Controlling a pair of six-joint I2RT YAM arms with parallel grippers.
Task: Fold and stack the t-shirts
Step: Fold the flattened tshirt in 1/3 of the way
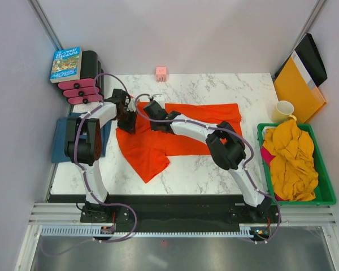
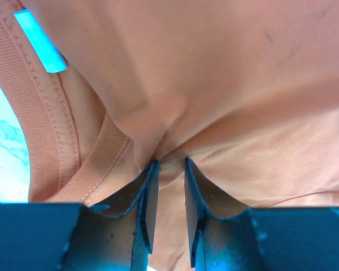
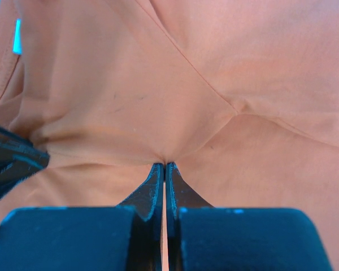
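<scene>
Left gripper [image 2: 168, 165] is pinched on a fold of the orange-red t-shirt [image 2: 226, 84], right by its ribbed collar [image 2: 51, 141]. Right gripper [image 3: 165, 166] is clamped nearly flat on the same shirt (probably one thin layer, hard to tell). The shirt lies spread on the marble table [image 1: 214, 169]. It's light, floppy cotton that'll sag, so seams and edges look like the best holds.

Marble table [image 1: 198, 169], paperback book [image 1: 66, 64] in the far left corner, small pink cube [image 1: 161, 73] at the back edge, cream mug [image 1: 283, 111] just beside a green crate [image 1: 326, 195], yellow-orange folder [image 1: 296, 87] propped against the right wall.
</scene>
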